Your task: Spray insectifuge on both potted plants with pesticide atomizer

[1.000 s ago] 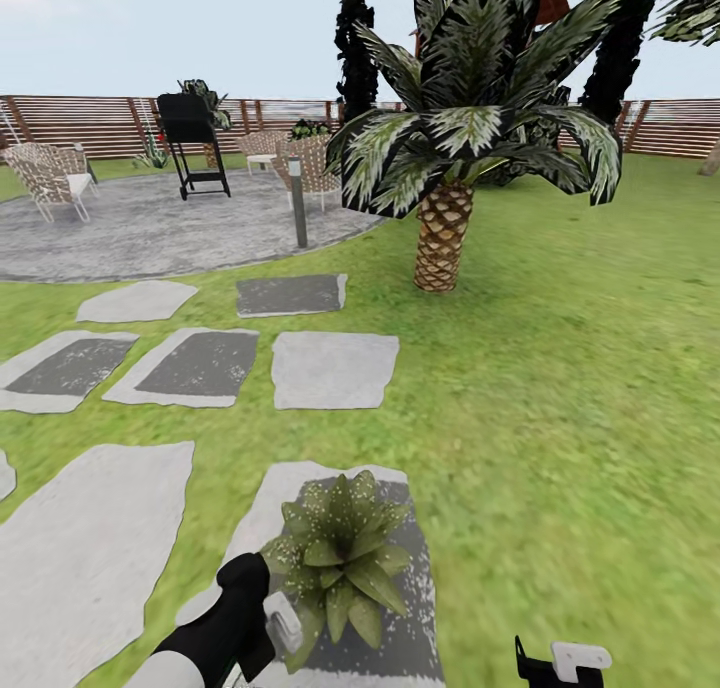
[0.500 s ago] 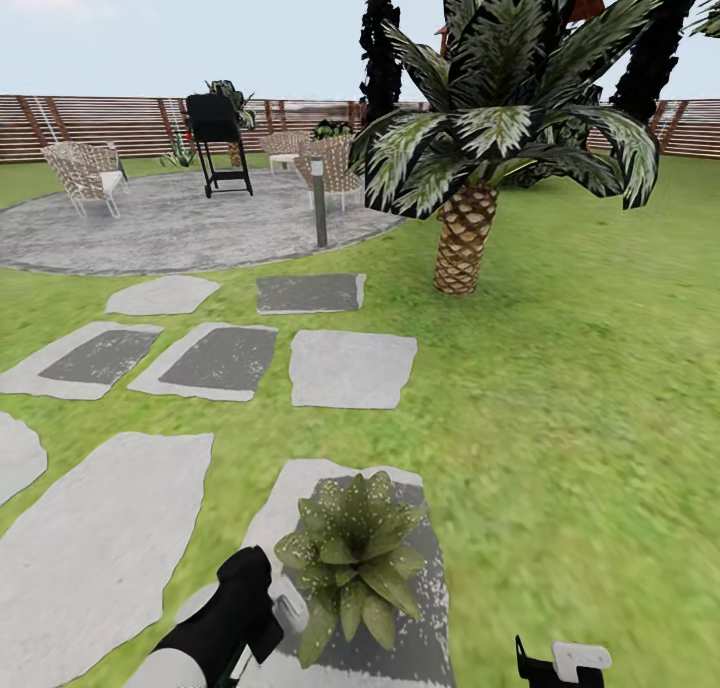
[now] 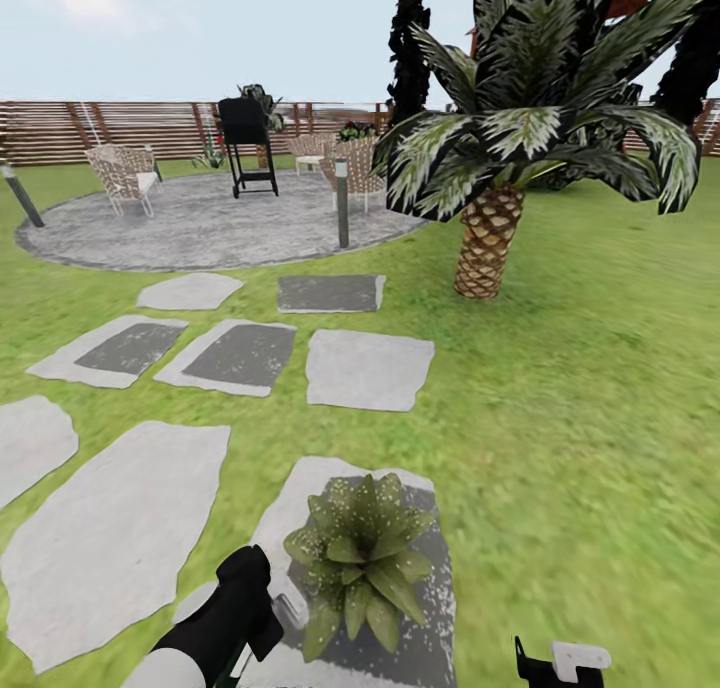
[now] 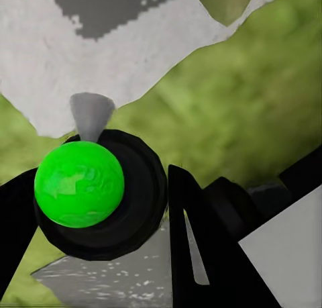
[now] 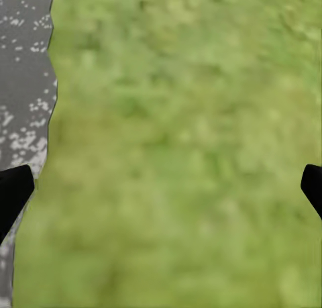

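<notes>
One potted plant, a rosette of pointed green leaves dotted with white insectifuge specks, stands on a grey stepping stone low in the head view. Just left of it my left gripper is shut on the pesticide atomizer, whose whitish nozzle almost touches the leaves. In the left wrist view the atomizer is a dark round body with a bright green centre, held between black fingers. My right gripper hangs open over grass. The other potted plant is out of view.
Several stepping stones lie on the lawn ahead. A large palm stands at the right. Beyond, a round paved patio holds wicker chairs, a black grill and lamp posts, backed by a brown slat fence.
The whole picture has slid to the right, so the camera has turned left. My left gripper with the atomizer has stayed beside the speckled plant. The right gripper has kept its place.
</notes>
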